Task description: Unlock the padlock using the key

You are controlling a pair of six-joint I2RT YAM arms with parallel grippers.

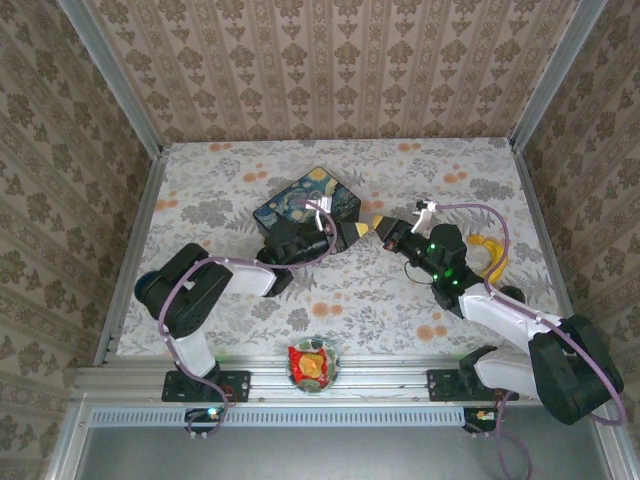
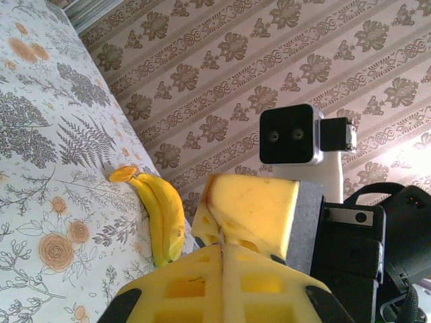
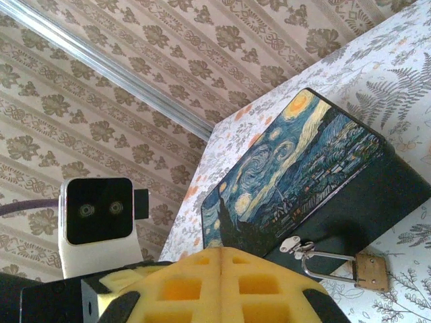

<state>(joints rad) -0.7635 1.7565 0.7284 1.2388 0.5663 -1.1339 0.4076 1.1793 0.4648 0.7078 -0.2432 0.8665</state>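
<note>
Plainly, left gripper (image 2: 221, 259) and right gripper (image 3: 222, 261) sit closed, padlock (image 3: 371, 270) hooked through the tin's clasp

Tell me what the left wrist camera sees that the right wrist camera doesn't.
Left wrist view, not the right: a yellow banana lying on the floral table near the wall. Right wrist view, not the left: the Starry Night tin and the small brass padlock hooked through its clasp. Both share: the table, the striped wallpaper, the opposite arm's black-faced camera box, and each arm's own yellow foam fingers pressed shut, left gripper and right gripper.
</note>
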